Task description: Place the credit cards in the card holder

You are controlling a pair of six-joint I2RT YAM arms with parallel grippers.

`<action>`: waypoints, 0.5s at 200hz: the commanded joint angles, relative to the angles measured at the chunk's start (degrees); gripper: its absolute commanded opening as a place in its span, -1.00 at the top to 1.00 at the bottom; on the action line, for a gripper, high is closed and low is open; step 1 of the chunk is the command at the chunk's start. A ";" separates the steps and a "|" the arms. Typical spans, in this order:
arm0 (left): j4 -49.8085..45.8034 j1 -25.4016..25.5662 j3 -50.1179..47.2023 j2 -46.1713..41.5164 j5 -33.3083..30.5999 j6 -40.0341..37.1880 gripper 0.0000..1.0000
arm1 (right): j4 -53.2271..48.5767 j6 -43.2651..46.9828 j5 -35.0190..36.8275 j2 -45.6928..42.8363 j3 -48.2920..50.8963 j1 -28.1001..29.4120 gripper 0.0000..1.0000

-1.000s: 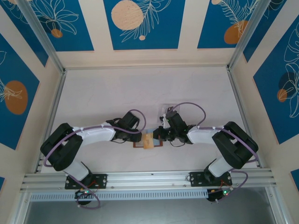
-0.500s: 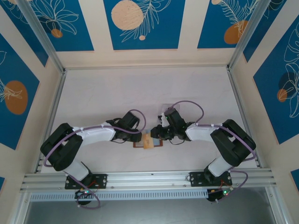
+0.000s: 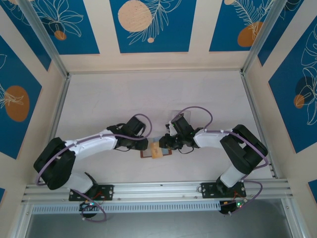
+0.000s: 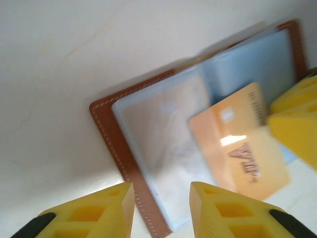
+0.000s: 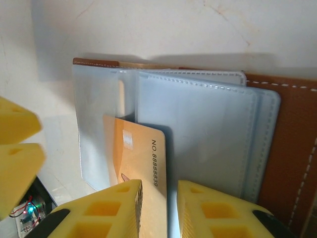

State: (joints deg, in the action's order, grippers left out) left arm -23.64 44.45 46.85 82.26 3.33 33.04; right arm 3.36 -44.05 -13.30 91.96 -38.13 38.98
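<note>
The gold credit card [image 5: 141,153] lay on the pale sleeves of the open card holder [image 4: 109,129] on the desk, its long axis running into the gap between the parted right fingers [image 5: 114,203], while the left fingers [image 4: 99,208] straddled the holder's left edge, grip unclear.
</note>
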 commanded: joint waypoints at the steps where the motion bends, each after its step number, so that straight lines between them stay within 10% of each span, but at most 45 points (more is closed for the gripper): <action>1: -1.58 0.55 2.43 -0.08 3.94 0.84 0.41 | -2.48 0.81 -0.09 0.76 -0.84 0.05 0.46; 100: 8.11 0.43 2.64 12.08 9.22 1.55 0.69 | -3.20 1.25 -1.99 1.11 -1.60 -0.48 0.41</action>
State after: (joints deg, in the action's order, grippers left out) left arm -18.46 44.45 49.78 92.38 10.94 34.15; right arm 2.90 -43.83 -13.96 92.12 -38.57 38.87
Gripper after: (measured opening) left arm 0.156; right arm 0.293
